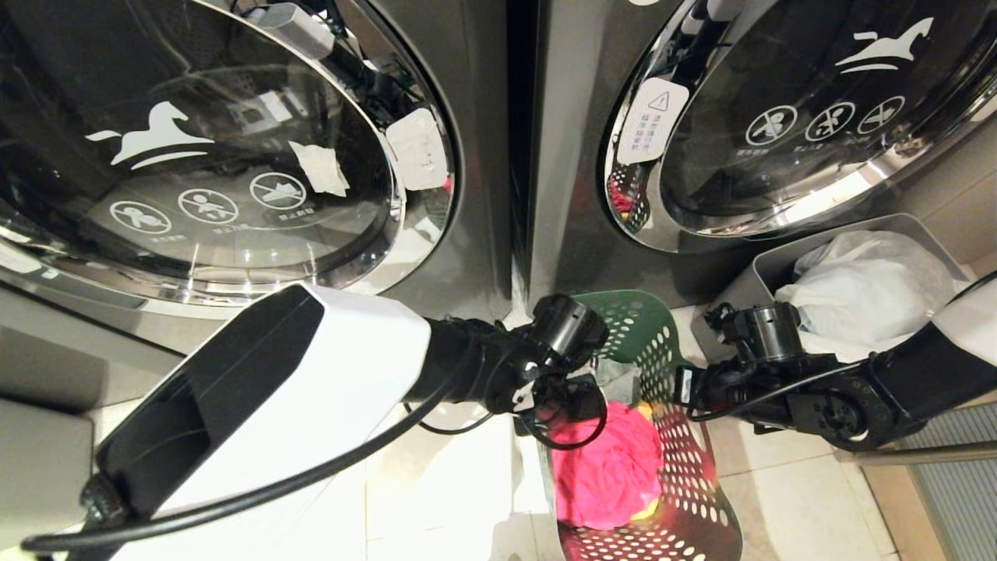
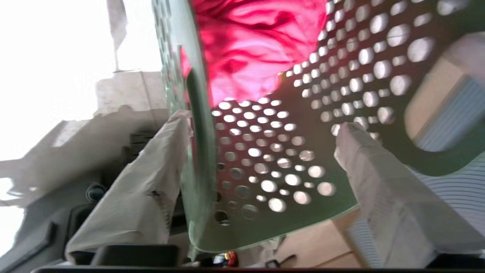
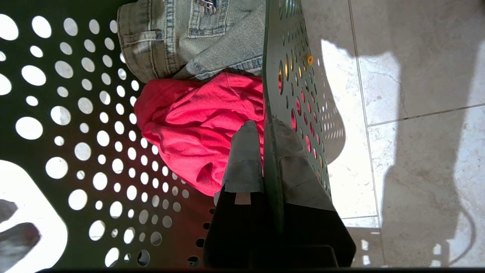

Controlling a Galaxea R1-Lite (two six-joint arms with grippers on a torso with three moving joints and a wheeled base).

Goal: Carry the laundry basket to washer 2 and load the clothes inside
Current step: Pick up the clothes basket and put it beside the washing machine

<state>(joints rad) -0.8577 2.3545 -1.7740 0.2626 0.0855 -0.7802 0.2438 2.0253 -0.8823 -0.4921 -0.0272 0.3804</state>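
The laundry basket point(image 1: 670, 436) stands on the pale tiled floor point(image 1: 787, 499), in front of the narrow gap between two dark front-load washers. It is dark green, with many round holes in its walls. Inside it lie the clothes: a bright pink-red garment point(image 1: 611, 475) in the middle, a grey-green denim garment point(image 3: 189, 36) at the far end, and a small yellow cloth point(image 1: 645, 407) that peeks out beside the pink one.

The left gripper point(image 2: 261, 163) is at the left wall of the basket. Its two taped fingers point(image 2: 144, 182) stand wide apart, one outside the wall and one inside, and they do not clamp the plastic: the gripper is released. The right gripper point(image 3: 267, 151) is at the right wall. Its fingers are clenched on the thin rim of the basket, one on each side of it, as the right wrist view shows.

Behind the basket, the left washer point(image 1: 218, 156) has a round glass door with a chrome ring, a white horse logo and a torn bit of white tape. The right washer point(image 1: 794, 117) has a similar door. Which of them carries the number cannot be told here. To the right of the basket stands a grey bin point(image 1: 767, 269) with a white plastic bag point(image 1: 864, 284) in it.
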